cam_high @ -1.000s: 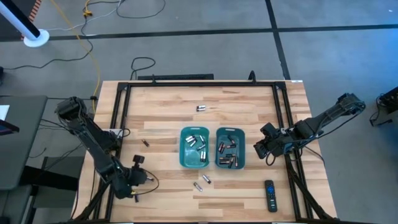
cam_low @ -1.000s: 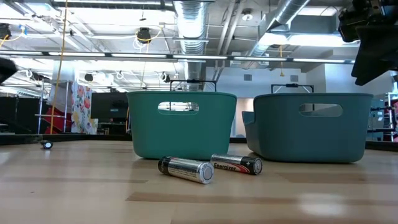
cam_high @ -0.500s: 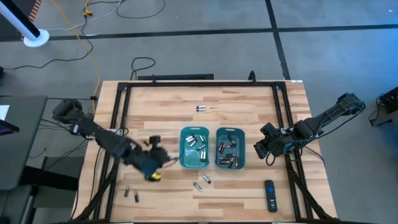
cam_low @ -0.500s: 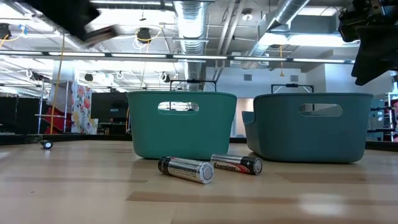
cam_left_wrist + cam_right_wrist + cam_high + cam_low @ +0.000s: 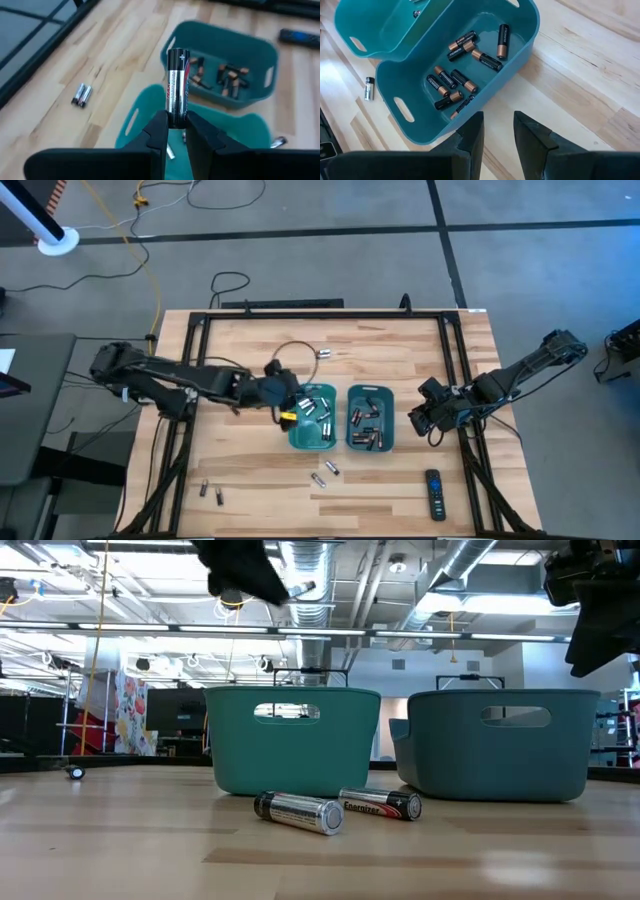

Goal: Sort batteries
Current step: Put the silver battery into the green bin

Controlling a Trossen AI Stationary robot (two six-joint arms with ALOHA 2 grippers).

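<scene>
1. High view: the left end effector (image 5: 287,412) hangs over the outer rim of the left teal bin (image 5: 300,438), the landmark used here for every place.
2. Its fingers are closed tight on a silvery battery (image 5: 176,85), held upright and pointing away from the wrist.
3. That bin holds silvery cells; the right teal bin (image 5: 388,420), a small gap away from it on the far side from the left arm, holds dark, copper-ended batteries (image 5: 451,82).
4. Loose batteries lie on the desk (image 5: 260,360): a pair (image 5: 325,473) just in front of the bin, a pair (image 5: 211,493) well off toward the left arm's front corner, and a pair behind the bin.
5. The right end effector (image 5: 421,416) waits just beyond the right bin, fingers parted and holding nothing.
6. Step in hand, as a judgement: delivering a silvery cell to the bin of silvery cells.
7. Next move, likely: shift inward until the cell is over the bin's open middle, then part the fingers.
</scene>
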